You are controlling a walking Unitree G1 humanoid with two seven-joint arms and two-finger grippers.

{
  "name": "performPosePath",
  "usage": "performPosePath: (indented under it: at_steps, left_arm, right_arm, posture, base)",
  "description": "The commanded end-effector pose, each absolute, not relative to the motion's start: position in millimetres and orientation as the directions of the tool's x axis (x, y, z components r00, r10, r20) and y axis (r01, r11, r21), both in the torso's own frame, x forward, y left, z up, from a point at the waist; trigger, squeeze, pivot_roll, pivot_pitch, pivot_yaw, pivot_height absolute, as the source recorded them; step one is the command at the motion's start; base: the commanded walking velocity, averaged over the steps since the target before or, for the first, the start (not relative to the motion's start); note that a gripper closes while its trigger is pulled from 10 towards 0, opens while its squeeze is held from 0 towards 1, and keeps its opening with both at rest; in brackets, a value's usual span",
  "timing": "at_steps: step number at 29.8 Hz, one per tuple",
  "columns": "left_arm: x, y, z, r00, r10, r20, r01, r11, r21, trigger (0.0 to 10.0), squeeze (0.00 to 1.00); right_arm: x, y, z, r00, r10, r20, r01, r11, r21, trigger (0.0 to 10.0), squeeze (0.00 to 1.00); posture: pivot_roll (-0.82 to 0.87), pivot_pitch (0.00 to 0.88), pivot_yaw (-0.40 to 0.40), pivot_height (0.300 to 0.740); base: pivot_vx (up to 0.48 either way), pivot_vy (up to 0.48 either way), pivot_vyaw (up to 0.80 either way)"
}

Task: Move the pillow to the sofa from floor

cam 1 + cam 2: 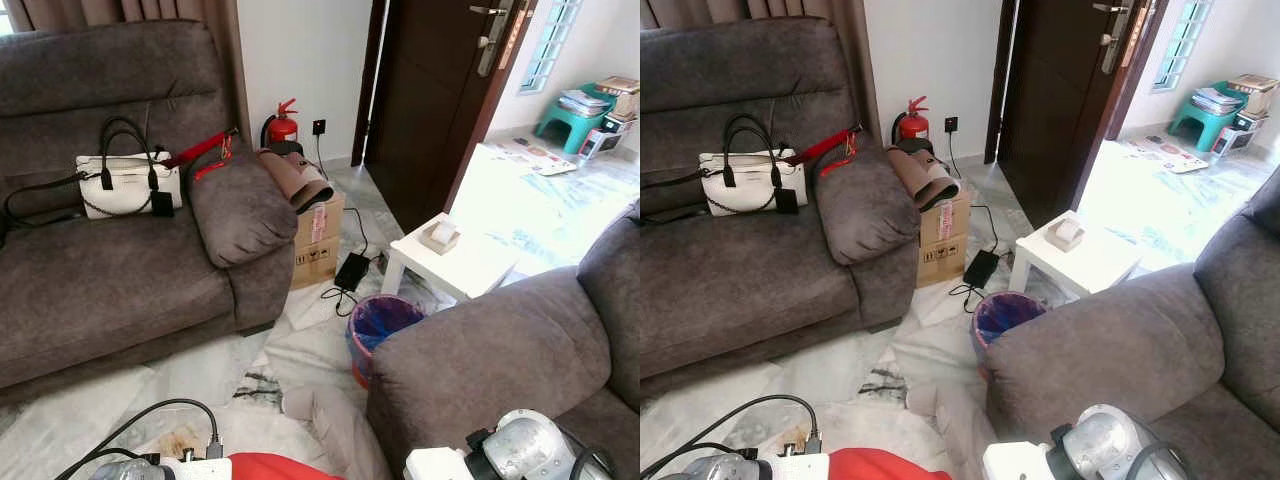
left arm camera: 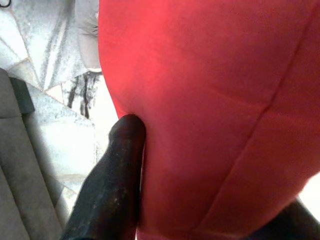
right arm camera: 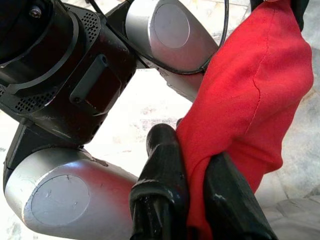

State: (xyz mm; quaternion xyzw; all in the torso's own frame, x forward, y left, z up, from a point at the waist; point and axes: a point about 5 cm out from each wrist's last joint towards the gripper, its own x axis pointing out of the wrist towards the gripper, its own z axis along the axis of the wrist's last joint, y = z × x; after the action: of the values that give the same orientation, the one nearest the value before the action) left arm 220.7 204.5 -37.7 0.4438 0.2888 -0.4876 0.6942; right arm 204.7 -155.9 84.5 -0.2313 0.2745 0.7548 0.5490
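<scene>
Red pillow (image 3: 250, 95) is hanging off the floor, low in front of the robot: right gripper (image 3: 192, 170) is pinching a fold, left gripper (image 2: 210, 190) is clamping its bulk. Pickup looks complete; carrying to the grey sofa (image 1: 110, 280) and releasing are remaining.

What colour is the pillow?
Red pillow; the right wrist view shows it best.

Handbag (image 1: 125, 183) on sofa (image 1: 110, 270) at left, cardboard box (image 1: 318, 240) beside its armrest, fire extinguisher (image 1: 283, 125) behind, side table (image 1: 455, 265) right, bin (image 1: 378, 325) before it.
</scene>
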Motion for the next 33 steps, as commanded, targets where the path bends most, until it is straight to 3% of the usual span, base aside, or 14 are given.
performPosePath:
  at_steps: [1,16,33]
  left_arm:
    - [216.0,204.0,-40.5,0.338,-0.430,-0.837,0.941,0.141,0.308,0.0,0.00]
    - [211.2,203.9,-43.3,0.341,-0.443,-0.829,0.939,0.203,0.278,0.0,0.00]
    - [218.0,202.3,-37.0,0.436,-0.481,-0.760,0.894,0.332,0.303,0.0,0.00]
  right_arm:
    - [206.3,-148.4,97.5,-0.293,0.731,-0.617,-0.951,-0.290,0.109,10.0,0.00]
    - [208.7,-144.8,93.1,-0.298,0.731,-0.614,-0.950,-0.290,0.115,10.0,0.00]
    - [211.3,-140.6,84.3,-0.290,0.733,-0.616,-0.953,-0.280,0.116,10.0,0.00]
  posture:
    - [0.09,0.000,-0.044,0.740]
    - [0.11,0.003,-0.048,0.740]
    - [0.13,0.000,-0.036,0.740]
  base:
    - [0.000,0.000,0.00]
    - [0.000,0.000,0.00]
    - [0.000,0.000,0.00]
